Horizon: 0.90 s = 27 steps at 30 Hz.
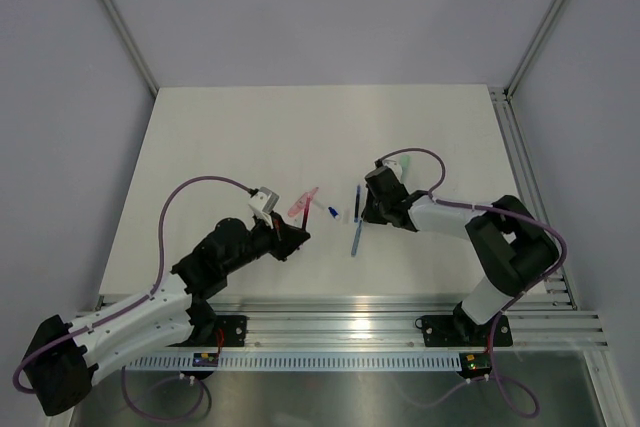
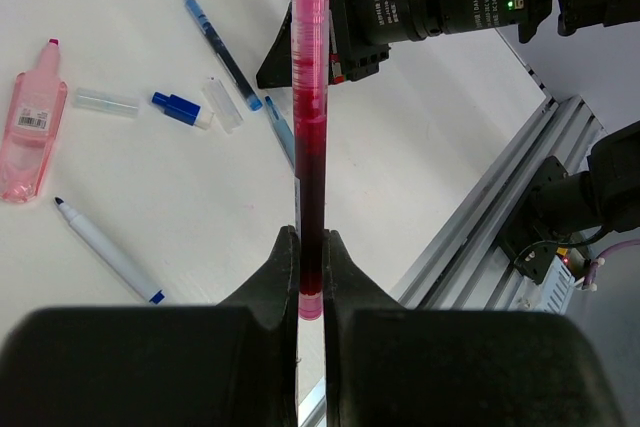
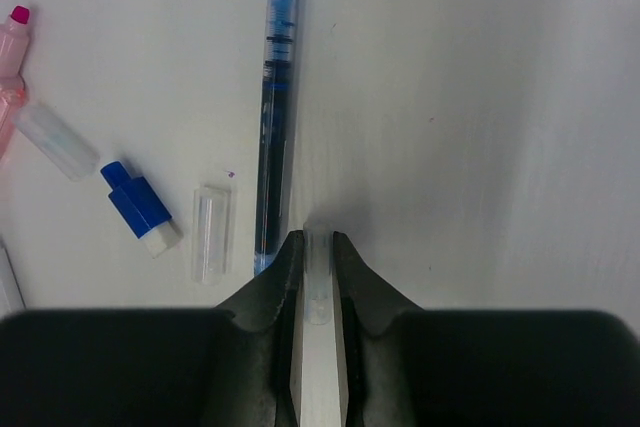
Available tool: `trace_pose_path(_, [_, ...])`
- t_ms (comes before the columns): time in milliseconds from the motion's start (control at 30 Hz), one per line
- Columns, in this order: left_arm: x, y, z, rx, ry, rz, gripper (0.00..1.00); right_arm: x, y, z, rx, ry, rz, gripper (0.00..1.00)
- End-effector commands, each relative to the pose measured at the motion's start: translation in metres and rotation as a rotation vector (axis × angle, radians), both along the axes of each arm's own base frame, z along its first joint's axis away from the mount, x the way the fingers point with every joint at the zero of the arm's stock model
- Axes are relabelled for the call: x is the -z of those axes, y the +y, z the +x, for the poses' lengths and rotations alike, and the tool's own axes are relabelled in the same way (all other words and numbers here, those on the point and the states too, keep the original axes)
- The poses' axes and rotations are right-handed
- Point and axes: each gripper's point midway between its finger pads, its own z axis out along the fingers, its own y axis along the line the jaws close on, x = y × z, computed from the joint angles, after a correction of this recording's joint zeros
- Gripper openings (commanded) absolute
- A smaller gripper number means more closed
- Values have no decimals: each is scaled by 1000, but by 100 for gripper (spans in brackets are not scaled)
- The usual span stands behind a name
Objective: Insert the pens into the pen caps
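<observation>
**Left tool** [image 2: 311,252]: mine, clamped shut on the red pen [image 2: 308,117]. I hold it by its lower end only. The rest of the pen stands free above my fingers and reaches toward the right arm's black housing.

**Right tool** [image 3: 318,247]: mine, jaws drawn in close on a pale translucent stick [image 3: 318,292] that runs back between the fingers. I cannot tell whether it is a pen or a cap.

**On the table** [image 3: 450,97], loose:
- dark blue pen [image 3: 275,117], lying just beside my right fingertips
- clear cap [image 3: 212,232], near that pen
- small blue cap [image 3: 140,209]
- second clear cap [image 3: 55,139]
- pale pink piece [image 2: 32,122], stubby, lying flat, well apart from my right tool
- white pen with a blue tip [image 2: 110,252]

**Hazards, as I judge them:**
- The red pen is pinched at one end, so any sideways touch at its far tip would lever it. It could tilt or slide in my grip and miss a cap mouth.
- My two tools are close together. A careless approach could knock the red pen against the right arm.
- The dark blue pen lies right beside my right tool. A small shift there could roll it, or push the clear cap away.
- The pale stick is thin and lightly held. It may twist when the pen is pushed in.
</observation>
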Motion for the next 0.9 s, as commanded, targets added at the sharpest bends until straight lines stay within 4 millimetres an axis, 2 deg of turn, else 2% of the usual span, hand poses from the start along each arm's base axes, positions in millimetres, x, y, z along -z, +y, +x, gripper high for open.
trace_pose_path(0, [-22, -7, 4, 18, -70, -50, 0, 14, -24, -18, 38, 47, -71, 8])
trace_pose_path(67, [-20, -7, 4, 18, -67, -47, 0, 7, -28, -16, 58, 6, -61, 6])
trace_pose_path(267, [-28, -11, 2, 35, -68, -80, 0, -53, -30, -12, 81, -192, 72, 0])
trace_pose_path(333, [-30, -13, -1, 47, -57, -98, 0, -77, -27, -17, 74, -240, 143, 0])
trace_pose_path(400, [-34, -17, -2, 57, -45, -126, 0, -114, -16, -16, 59, -334, 268, 0])
trace_pose_path(433, [-34, -20, -3, 71, -36, -132, 0, -120, -10, -23, 26, -340, 322, 0])
trace_pose_path(467, [-38, -22, -3, 78, -36, -144, 0, -151, -5, -25, 6, -418, 413, 0])
trace_pose_path(533, [-44, -29, -5, 107, -19, -164, 0, -173, 2, -33, -24, -451, 499, 0])
trace_pose_path(567, [-51, -33, -6, 119, -26, -188, 0, -196, 3, -37, -37, -505, 551, 0])
trace_pose_path(633, [-64, -39, -7, 145, -28, -227, 0, -222, 5, -43, -65, -562, 615, 0])
trace_pose_path(667, [-71, -40, -7, 151, -39, -245, 0, -242, 3, -47, -72, -612, 656, 0])
trace_pose_path(733, [-90, -45, -7, 172, -57, -280, 0, -263, 3, -52, -79, -659, 710, 0])
trace_pose_path(767, [-99, -47, -9, 186, -75, -304, 0, -280, 1, -56, -85, -703, 750, 0])
trace_pose_path(867, [-117, -50, -14, 225, -111, -352, 0, -304, 4, -63, -100, -752, 820, 0])
